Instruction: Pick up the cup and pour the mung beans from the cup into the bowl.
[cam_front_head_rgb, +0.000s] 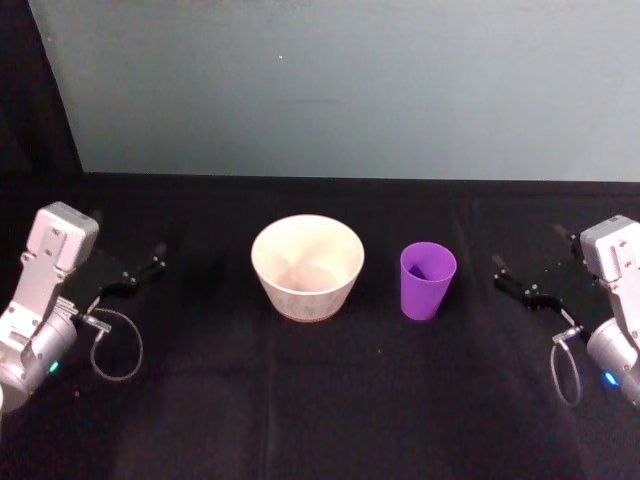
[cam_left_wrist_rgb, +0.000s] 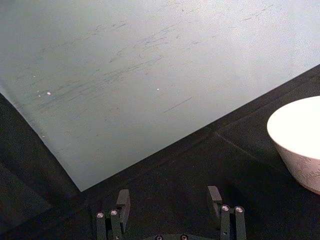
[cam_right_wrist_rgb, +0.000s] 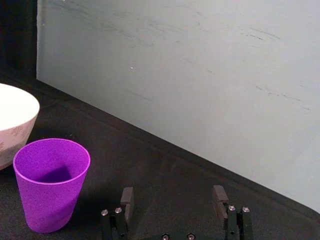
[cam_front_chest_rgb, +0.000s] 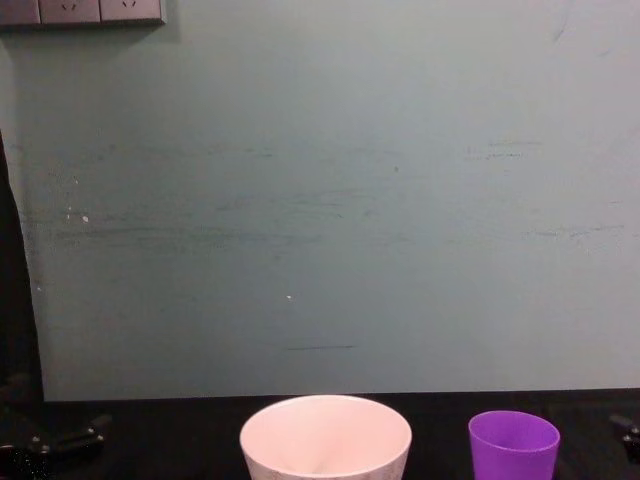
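Note:
The purple cup (cam_front_head_rgb: 428, 280) stands upright on the black table, just right of the off-white bowl (cam_front_head_rgb: 307, 268). They are close but apart. The mung beans are hidden; the inside of the cup (cam_right_wrist_rgb: 50, 185) is in dark shadow. My right gripper (cam_front_head_rgb: 515, 280) rests low at the right, a short way from the cup, and is open (cam_right_wrist_rgb: 173, 196) with nothing between its fingers. My left gripper (cam_front_head_rgb: 135, 277) sits at the far left, well away from the bowl (cam_left_wrist_rgb: 300, 145), and is also open (cam_left_wrist_rgb: 169, 200) and empty. The chest view has the bowl (cam_front_chest_rgb: 325, 435) and cup (cam_front_chest_rgb: 513, 445) side by side.
A pale grey-green wall panel (cam_front_head_rgb: 340, 90) rises behind the table's back edge. A black cloth (cam_front_head_rgb: 320, 400) covers the table, with free room in front of the bowl and cup. Cable loops hang by each wrist (cam_front_head_rgb: 115, 350).

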